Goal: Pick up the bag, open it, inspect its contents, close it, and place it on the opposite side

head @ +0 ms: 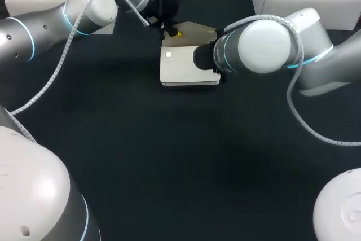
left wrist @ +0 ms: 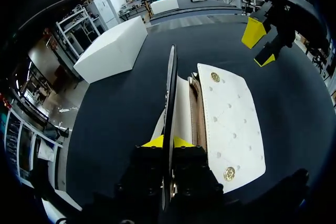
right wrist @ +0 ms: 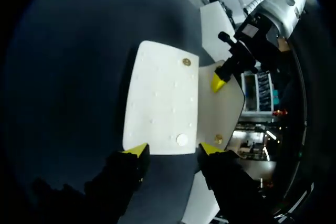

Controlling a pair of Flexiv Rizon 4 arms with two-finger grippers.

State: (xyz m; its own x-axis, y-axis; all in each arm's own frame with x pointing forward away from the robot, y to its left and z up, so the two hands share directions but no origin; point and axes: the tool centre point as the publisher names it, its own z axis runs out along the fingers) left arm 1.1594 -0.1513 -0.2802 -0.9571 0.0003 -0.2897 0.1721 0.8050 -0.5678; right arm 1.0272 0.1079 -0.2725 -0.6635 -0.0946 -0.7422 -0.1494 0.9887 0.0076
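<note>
A white, rectangular leather handbag (head: 189, 69) with brass studs is laid flat on the dark desk (head: 169, 156), near its far middle. Its flap (head: 196, 29) is stood up from the body, with a beige underside shown. The flap's edge is pinched by the left claw (left wrist: 168, 141), whose yellow-tipped fingers are closed upon it. The right claw (right wrist: 174, 149) is held spread wide just over one end of the handbag, with nothing gripped.

The bag (head: 183, 66), upper centre, is white with gold studs (left wrist: 215, 77) and a tan lining (left wrist: 198, 114). The table (head: 180, 156) is dark navy. The left arm (head: 84, 4) and right arm (head: 265, 46) are silver-grey with cyan rings. The left gripper (left wrist: 168, 141) and right gripper (right wrist: 173, 149) are black, tipped yellow.
</note>
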